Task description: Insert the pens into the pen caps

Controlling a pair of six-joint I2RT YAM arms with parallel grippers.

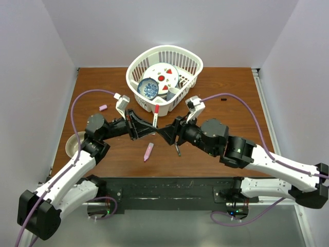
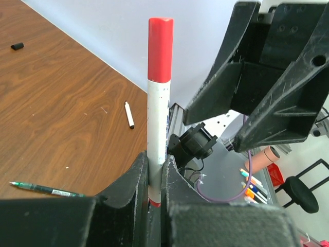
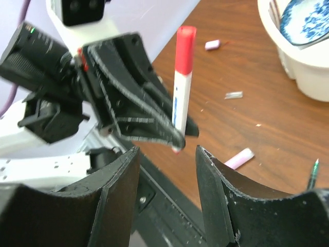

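Left gripper [image 2: 156, 163] is clenching the white-barrelled pen [image 2: 158, 118] low down, holding it upright over the brown wooden table [image 2: 61, 103], red plastic cap [image 2: 160, 49] sitting on top; right gripper [image 3: 167, 150] is hanging released just beside. Risk: with so low a hold, an off-axis push is likely tilting or slipping the pen.

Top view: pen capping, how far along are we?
Done: the red cap sits on the white pen. In hand: the left gripper clamps that pen's barrel; the right gripper is open next to it, holding nothing. Left: the pink marker and the thin dark pen lie on the table, apart from the pale pink cap and the black cap.
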